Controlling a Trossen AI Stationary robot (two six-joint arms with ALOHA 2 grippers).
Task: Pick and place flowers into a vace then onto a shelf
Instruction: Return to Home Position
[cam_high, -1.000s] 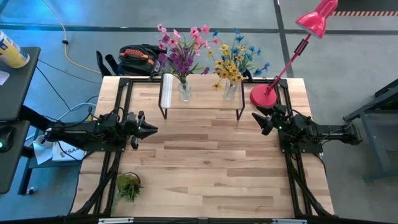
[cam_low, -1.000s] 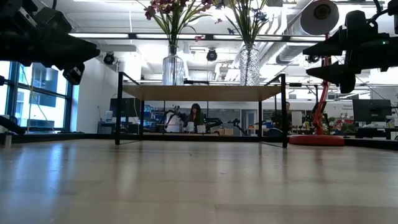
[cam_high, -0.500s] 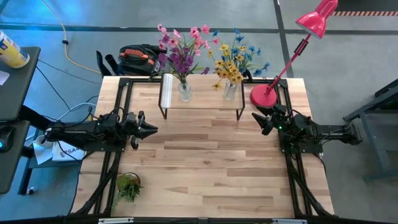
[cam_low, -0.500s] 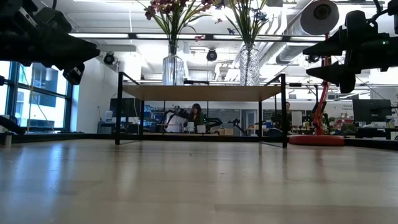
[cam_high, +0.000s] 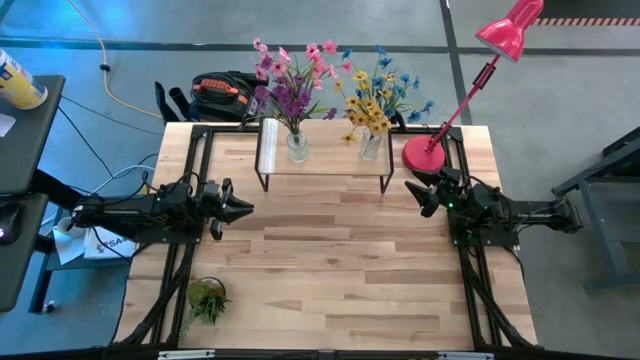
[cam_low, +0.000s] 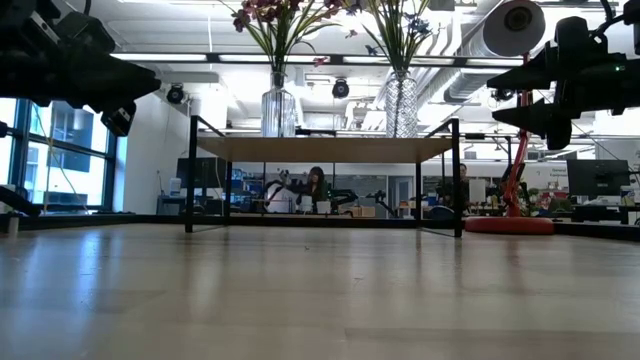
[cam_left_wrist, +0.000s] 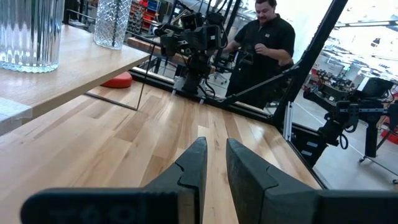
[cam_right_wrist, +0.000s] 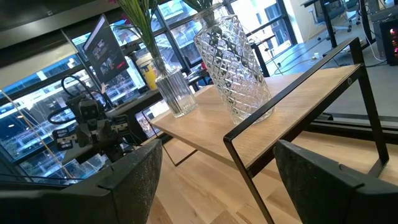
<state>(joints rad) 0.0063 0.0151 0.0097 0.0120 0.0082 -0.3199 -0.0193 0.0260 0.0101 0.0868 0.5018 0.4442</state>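
On the low shelf (cam_high: 325, 160) of light wooden plank and thin black metal legs, at the far middle of the wooden table (cam_high: 340, 270), two clear glass vases stand apart. The ribbed vase (cam_high: 297, 148) holds the pink and purple flowers (cam_high: 290, 85); the diamond-cut vase (cam_high: 371, 146) holds the blue and yellow flowers (cam_high: 375, 100). The left gripper (cam_high: 247, 208) hovers over the table's left side, fingers nearly pressed together and holding nothing. The right gripper (cam_high: 415, 195) hovers near the red desk lamp (cam_high: 430, 152), fingers spread wide and empty.
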